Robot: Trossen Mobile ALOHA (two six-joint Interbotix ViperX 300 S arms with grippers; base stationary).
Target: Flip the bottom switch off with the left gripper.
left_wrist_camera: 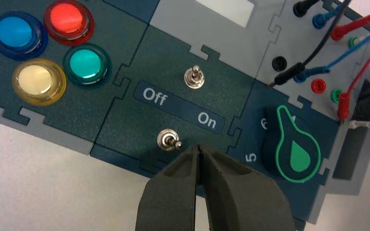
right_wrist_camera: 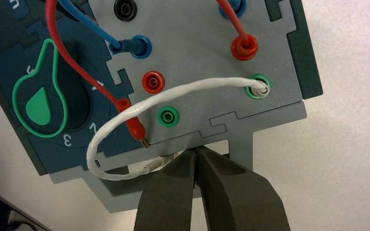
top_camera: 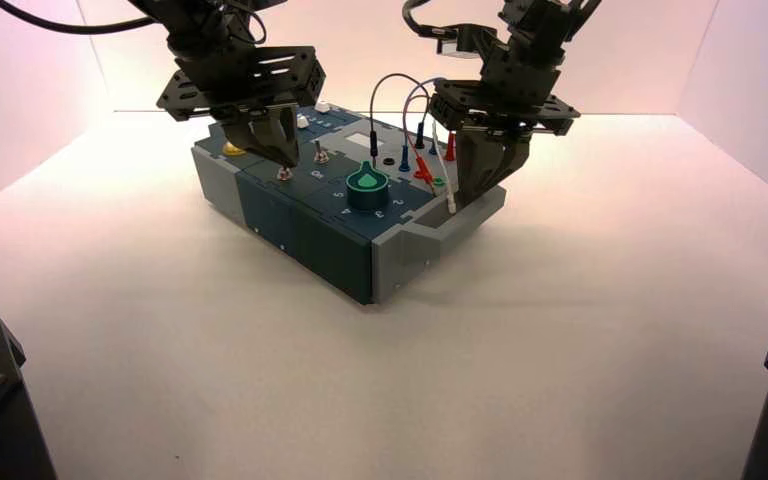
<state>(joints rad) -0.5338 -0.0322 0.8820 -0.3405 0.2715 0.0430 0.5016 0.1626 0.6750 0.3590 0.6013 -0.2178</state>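
Observation:
The bottom switch [left_wrist_camera: 168, 141], a small metal toggle, sits on the dark box [top_camera: 310, 235] below a strip lettered "Off" and "On". Its lever leans toward the On side. My left gripper [left_wrist_camera: 200, 148] is shut, its tips just beside the lever's end on the On side, with nothing between them. In the high view the left gripper [top_camera: 282, 160] hangs right over the bottom switch [top_camera: 284, 173]. My right gripper [top_camera: 465, 195] is shut at the box's right end, just off the wire panel's edge.
The top switch [left_wrist_camera: 193, 77] stands just beyond the lettered strip. Blue, red, yellow and teal buttons [left_wrist_camera: 43, 45] lie on the Off side. A green-marked knob [left_wrist_camera: 291, 144] sits on the On side. Past the knob, a white wire [right_wrist_camera: 125, 115] loops beside the right gripper [right_wrist_camera: 197, 150].

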